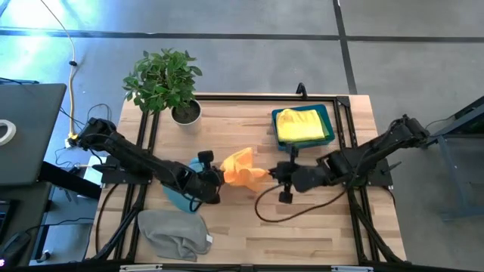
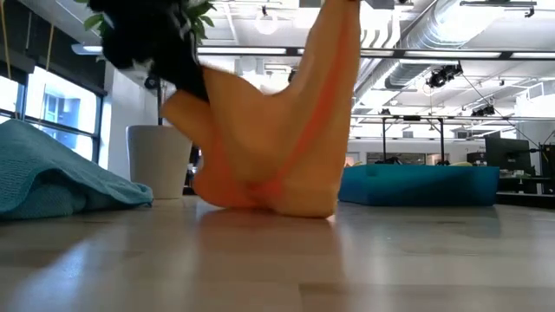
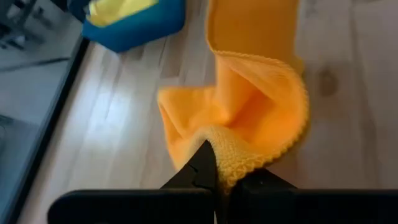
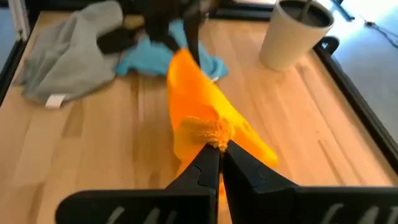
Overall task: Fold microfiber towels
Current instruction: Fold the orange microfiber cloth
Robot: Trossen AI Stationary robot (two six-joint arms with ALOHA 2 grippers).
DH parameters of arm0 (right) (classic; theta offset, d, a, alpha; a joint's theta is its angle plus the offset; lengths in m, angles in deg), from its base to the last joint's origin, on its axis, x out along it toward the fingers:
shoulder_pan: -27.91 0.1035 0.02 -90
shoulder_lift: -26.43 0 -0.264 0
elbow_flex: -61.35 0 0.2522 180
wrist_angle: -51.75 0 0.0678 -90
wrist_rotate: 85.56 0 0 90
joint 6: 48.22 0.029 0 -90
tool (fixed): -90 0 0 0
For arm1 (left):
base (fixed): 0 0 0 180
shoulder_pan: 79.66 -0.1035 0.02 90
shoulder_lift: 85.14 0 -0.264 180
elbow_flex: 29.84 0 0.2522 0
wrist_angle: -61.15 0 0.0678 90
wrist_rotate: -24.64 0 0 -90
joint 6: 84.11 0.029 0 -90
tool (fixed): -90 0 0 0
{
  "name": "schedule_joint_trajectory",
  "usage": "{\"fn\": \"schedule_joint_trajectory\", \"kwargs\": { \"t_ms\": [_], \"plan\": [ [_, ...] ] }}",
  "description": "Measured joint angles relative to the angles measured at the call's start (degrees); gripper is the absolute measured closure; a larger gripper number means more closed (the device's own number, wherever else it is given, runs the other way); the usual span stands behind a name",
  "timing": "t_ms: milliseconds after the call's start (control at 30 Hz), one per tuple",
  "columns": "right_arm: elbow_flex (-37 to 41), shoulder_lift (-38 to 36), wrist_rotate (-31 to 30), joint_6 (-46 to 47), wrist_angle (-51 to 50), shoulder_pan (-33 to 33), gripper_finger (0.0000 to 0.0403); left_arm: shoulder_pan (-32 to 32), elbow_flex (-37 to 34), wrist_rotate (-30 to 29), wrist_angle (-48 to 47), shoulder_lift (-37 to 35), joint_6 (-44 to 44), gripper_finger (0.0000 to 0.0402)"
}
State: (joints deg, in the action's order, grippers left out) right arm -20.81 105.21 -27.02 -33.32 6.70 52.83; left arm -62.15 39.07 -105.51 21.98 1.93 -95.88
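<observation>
An orange microfiber towel (image 1: 242,170) hangs between my two grippers at the table's middle. My left gripper (image 1: 219,179) is shut on its left end and my right gripper (image 1: 274,172) on its right end. The towel's sagging lower fold (image 2: 269,201) rests on the table. A light blue towel (image 1: 180,195) lies under my left arm. A grey towel (image 1: 175,234) lies crumpled near the front edge. A yellow towel (image 1: 301,125) lies in the blue bin (image 1: 330,121). My left gripper pinches a hemmed edge of the orange towel (image 3: 231,160) between its two fingers, where the cloth is bunched into a fold. The fingers slant down from the table's left. The cloth runs away from them and sags to the table. My right gripper pinches a bunched corner of the orange towel (image 4: 210,132) between its two fingertips, slanting down from the table's right. The towel drops away below the fingers toward my left gripper, slack, with its lower part on the table.
A potted plant (image 1: 168,83) in a white pot stands at the far left. The blue bin sits at the far right. A black cable (image 1: 295,211) loops on the wood under my right arm. Bare wood shows at the near right.
</observation>
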Motion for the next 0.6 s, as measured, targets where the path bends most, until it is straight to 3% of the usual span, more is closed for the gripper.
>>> {"fn": "schedule_joint_trajectory", "kwargs": {
  "t_ms": [300, 600],
  "plan": [
    [0.0, 0.0, -7.1, 4.1, -7.4, 7.7, 0.0403, 5.7, 11.6, -6.5, -14.7, 0.0, 3.0, 0.0401],
    [-0.6, 0.0, -30.5, -5.0, -16.1, 5.0, 0.0403, 1.9, 18.7, -20.6, -23.2, 0.0, 19.4, 0.0401]
  ]
}}
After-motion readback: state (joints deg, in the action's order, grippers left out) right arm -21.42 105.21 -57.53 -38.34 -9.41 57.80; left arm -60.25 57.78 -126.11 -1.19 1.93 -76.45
